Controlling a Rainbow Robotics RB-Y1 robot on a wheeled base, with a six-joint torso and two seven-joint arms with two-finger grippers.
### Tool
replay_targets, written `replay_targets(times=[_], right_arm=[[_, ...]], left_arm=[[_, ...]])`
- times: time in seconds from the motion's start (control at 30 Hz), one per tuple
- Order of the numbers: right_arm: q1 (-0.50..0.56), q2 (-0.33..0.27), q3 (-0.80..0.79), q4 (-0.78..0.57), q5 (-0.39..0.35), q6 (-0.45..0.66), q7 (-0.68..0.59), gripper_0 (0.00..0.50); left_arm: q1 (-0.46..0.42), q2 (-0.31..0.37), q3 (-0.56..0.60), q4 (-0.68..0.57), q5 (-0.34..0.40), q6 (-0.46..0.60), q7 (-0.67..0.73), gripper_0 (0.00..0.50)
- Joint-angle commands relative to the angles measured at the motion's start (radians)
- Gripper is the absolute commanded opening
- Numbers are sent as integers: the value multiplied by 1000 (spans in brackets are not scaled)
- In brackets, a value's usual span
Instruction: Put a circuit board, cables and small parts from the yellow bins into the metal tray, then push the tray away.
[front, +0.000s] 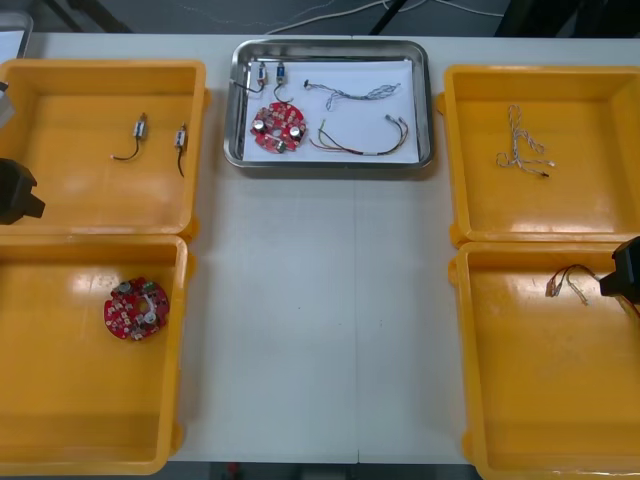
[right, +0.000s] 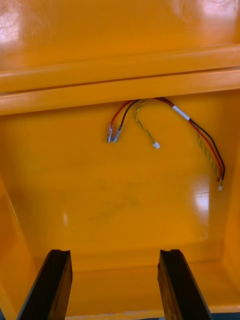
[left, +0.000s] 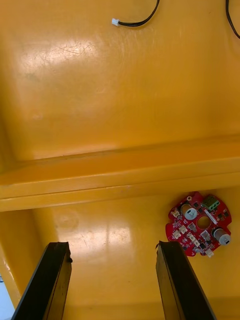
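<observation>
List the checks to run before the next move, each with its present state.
1. Board in tray: ok.
2. Two cables in tray: ok.
3. Small parts in tray: ok.
4. Left hand open and empty: ok.
5. Right hand open and empty: ok.
6. Tray pushed away: cannot tell; it sits near the far edge of the table.
</observation>
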Motion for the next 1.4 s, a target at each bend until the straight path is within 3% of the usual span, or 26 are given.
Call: replay_targets(times=[0.03, 1.4], right_arm=[[15, -35, -27, -3, 7, -8, 64, 500], [15, -35, -27, -4, 5, -10, 80, 500]], left_arm=[[13, -3, 31, -30, -9, 6, 19, 500], [13, -3, 31, -30, -9, 6, 19, 500]])
